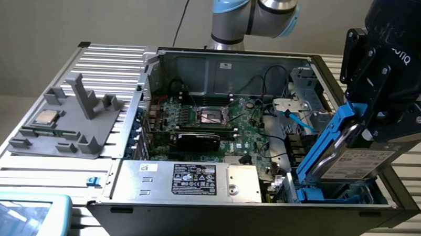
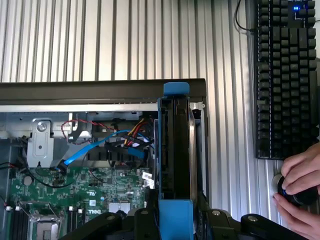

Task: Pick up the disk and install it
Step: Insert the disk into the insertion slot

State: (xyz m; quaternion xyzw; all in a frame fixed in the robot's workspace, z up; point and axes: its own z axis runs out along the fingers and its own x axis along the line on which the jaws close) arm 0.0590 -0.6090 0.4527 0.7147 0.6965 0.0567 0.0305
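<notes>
**Pincer (image 1: 382,127) clamped on disk (image 1: 355,157), lower end in drive bay (image 1: 337,191)**

Item 1. Pincer: black, two-fingered, closed across the upper part of the disk, one finger on each flat face.

Item 2. Disk: flat silver-grey metal slab, white barcode label, clipped in a glossy bright blue plastic frame. Held on edge and tilted, top leaning toward the exterior view's right. Lower corner down among the blue rails of the drive bay, at the case corner on the exterior view's right. By the look of it, not yet seated.

Handling note, as a judgement: line the frame edges up with the bay rails. Lower straight, without twist. Keep clear of the blue cable (image 1: 302,121) just beside. Smooth metal faces likely slippery, so hold firm.

Remaining stock, left to right in the exterior view:
- grey fixture (image 1: 91,106), matte plastic, upright posts, with a small square silver processor chip (image 1: 46,117) in one pocket
- ribbed metal tabletop (image 1: 107,62)
- open black tower case (image 1: 228,223)
- green motherboard (image 1: 249,132), square socket (image 1: 212,116)
- grey power-supply box (image 1: 187,180), labelled

Wrist view: black keyboard (image 2: 285,75), a person's hand (image 2: 300,187) on a small dark round object
</notes>
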